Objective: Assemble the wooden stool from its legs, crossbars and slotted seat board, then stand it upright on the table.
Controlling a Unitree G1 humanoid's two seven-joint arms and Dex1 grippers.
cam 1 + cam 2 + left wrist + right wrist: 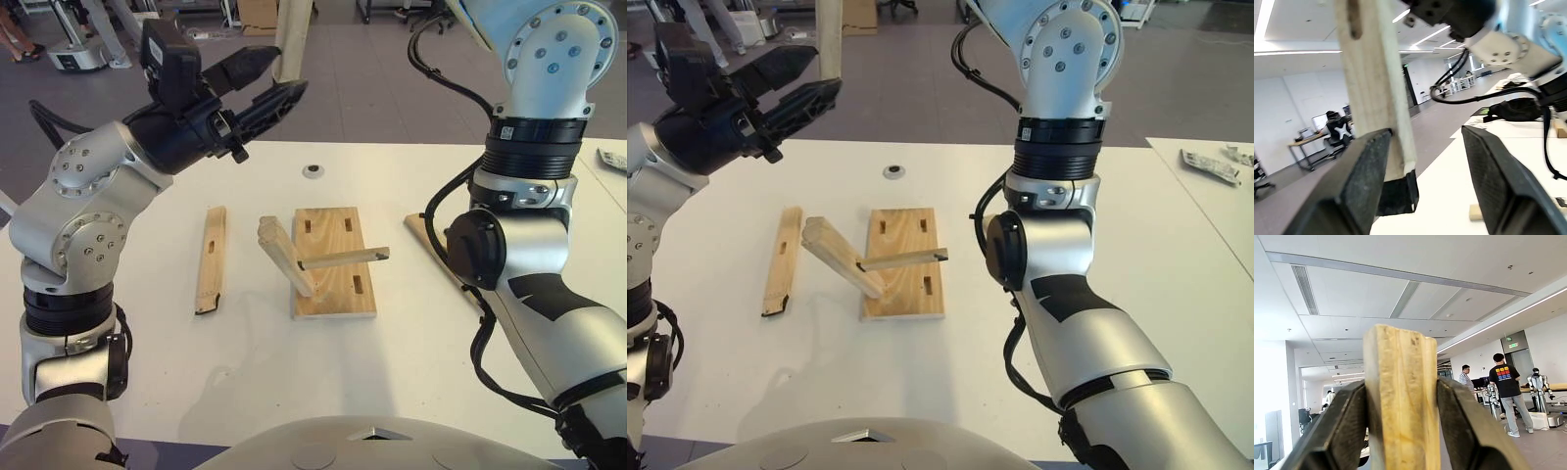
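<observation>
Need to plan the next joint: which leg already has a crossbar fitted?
The tilted leg propped on the slotted seat board, crossbar sticking out. The flat leg left of the board and the raised leg show none.

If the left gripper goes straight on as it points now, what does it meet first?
Probably the upright wooden leg just ahead of the left gripper; its open fingers seem to flank it, though depth is unclear.

The slotted seat board (328, 230) is lying flat on the desk (411, 392). A leg (286, 257) is resting tilted on the board, with a crossbar (343, 258) sticking out of it. A second leg (211, 257) is lying flat just left of the board. A third leg (292, 39) is hanging upright, clamped in the right pincer (1400, 396).
</observation>
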